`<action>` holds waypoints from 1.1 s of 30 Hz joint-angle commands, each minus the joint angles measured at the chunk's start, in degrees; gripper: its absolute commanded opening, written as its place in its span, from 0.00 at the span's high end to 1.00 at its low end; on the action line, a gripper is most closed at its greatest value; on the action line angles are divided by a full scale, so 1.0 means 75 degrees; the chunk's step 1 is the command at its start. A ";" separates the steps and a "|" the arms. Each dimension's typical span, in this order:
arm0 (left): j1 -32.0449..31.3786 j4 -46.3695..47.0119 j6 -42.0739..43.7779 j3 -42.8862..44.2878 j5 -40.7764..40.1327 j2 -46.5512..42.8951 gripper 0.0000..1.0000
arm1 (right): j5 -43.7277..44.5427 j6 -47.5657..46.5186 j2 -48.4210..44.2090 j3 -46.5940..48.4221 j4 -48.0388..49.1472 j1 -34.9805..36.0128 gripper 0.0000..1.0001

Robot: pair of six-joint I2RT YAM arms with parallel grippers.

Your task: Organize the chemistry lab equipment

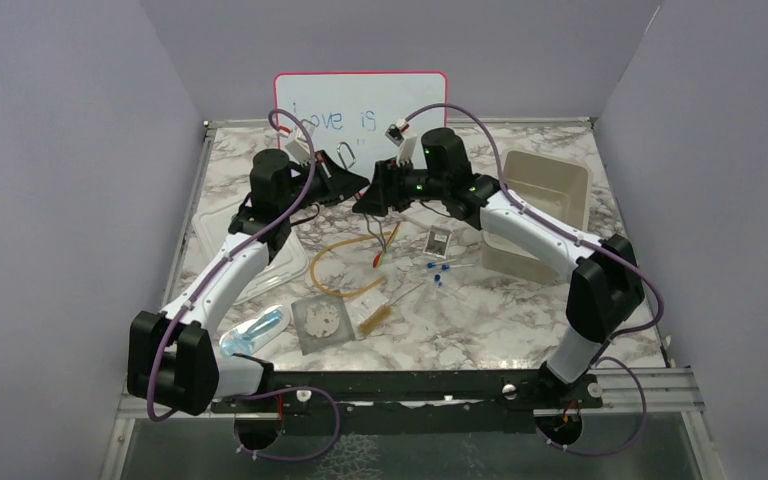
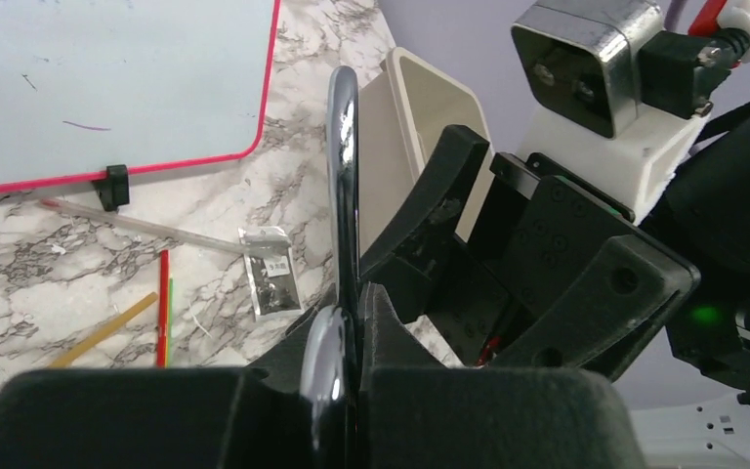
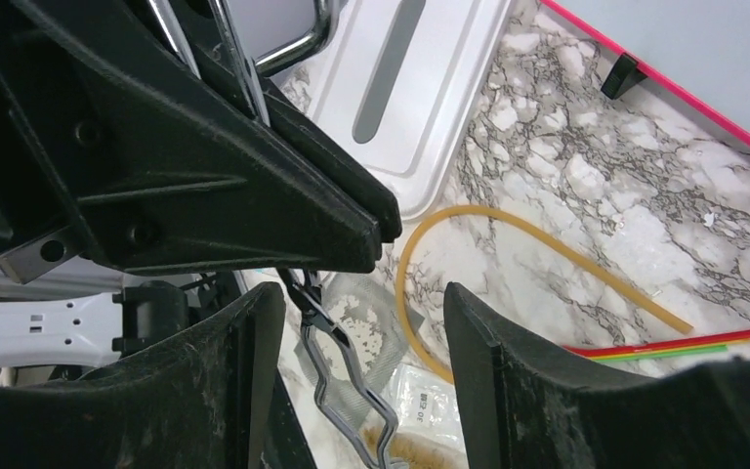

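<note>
One gauze mat (image 1: 320, 322), one tubing loop (image 1: 345, 270), tongs (image 2: 345, 166)

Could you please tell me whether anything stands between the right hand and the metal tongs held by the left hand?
Nothing visible does. The tongs hang from the shut left hand, and their wavy tips appear to sit in the open gap between the right hand's fingers.

The top camera is looking down over the desk (image 1: 520, 320) from behind, while both wrist cameras are closely facing the tongs and the opposite gripper.
</note>
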 commanded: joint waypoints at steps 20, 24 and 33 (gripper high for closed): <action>0.0007 -0.0697 0.0131 0.0765 -0.0128 0.0148 0.73 | 0.2181 -0.0993 -0.0538 -0.0479 0.0718 0.0674 0.99; 0.0007 -0.0828 0.0192 0.0976 -0.0152 0.0192 0.52 | 0.2376 -0.0914 -0.0937 -0.0792 0.1014 0.0674 0.99; 0.0041 -0.1025 0.0365 0.1574 -0.0076 0.0265 0.14 | 0.3055 -0.1058 -0.1412 -0.0816 0.0815 0.0637 0.99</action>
